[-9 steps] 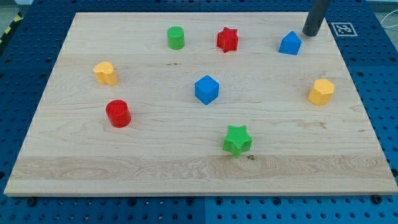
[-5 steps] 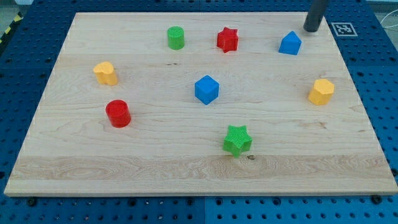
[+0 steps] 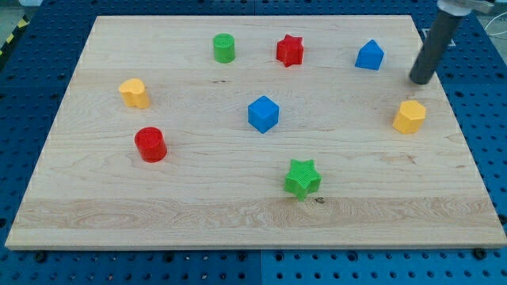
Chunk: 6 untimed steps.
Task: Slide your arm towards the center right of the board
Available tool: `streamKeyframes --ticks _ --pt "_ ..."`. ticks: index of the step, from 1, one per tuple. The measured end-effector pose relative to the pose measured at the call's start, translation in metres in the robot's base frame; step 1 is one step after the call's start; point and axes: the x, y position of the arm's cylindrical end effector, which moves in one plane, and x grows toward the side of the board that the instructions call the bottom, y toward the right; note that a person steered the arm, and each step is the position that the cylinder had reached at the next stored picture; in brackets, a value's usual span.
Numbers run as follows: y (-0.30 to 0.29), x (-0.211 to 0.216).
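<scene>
Apparently untouching, my tip (image 3: 421, 81) between blue block (image 3: 369, 55) and yellow block (image 3: 409, 116); no pincer.

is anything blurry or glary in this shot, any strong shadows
Camera view: sharp across the board, with soft, even light and no glare on the wood. Shadows are faint, small ones hugging each block, as under the green star. Only the dark rod looks slightly soft near the view's top edge; my tip sits behind the yellow block.

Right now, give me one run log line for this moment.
tip at right edge, behind yellow block, apart | blue house block to its upper left | no contact | nearing centre right
</scene>
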Motion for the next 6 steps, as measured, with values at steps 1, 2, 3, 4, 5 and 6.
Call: streamKeyframes --ticks 1,2,3,4,5,6 --pt "0.018 0.0" --pt "0.023 0.001" --pt "0.022 0.001" --pt "0.022 0.001" --pt "0.021 -0.003" --pt "-0.034 -0.025"
